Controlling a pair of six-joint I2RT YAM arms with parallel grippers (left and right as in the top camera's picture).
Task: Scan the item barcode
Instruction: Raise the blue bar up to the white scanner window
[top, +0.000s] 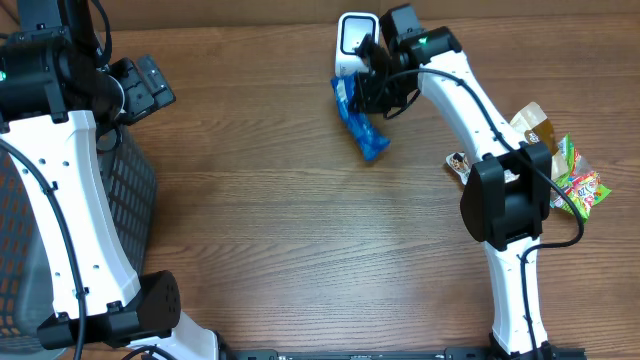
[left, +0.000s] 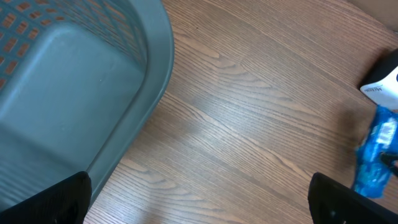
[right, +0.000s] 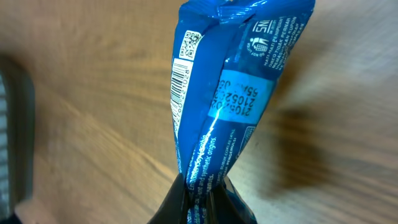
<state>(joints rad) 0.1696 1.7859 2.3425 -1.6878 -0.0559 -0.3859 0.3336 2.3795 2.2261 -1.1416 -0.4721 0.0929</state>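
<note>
Right hand is pinched shut on the middle of the blue packet, holding it at the far side of the worktop, right beside the white scanner. It looks light, soft and crinkly, and slick too, I'd judge, so the middle is the place to grip. The barcode runs along a fold and may need flattening. Left hand is spread wide, holding nothing, by the grey basket. Plain wood grain, room mid-worktop; more snacks piled right.
</note>
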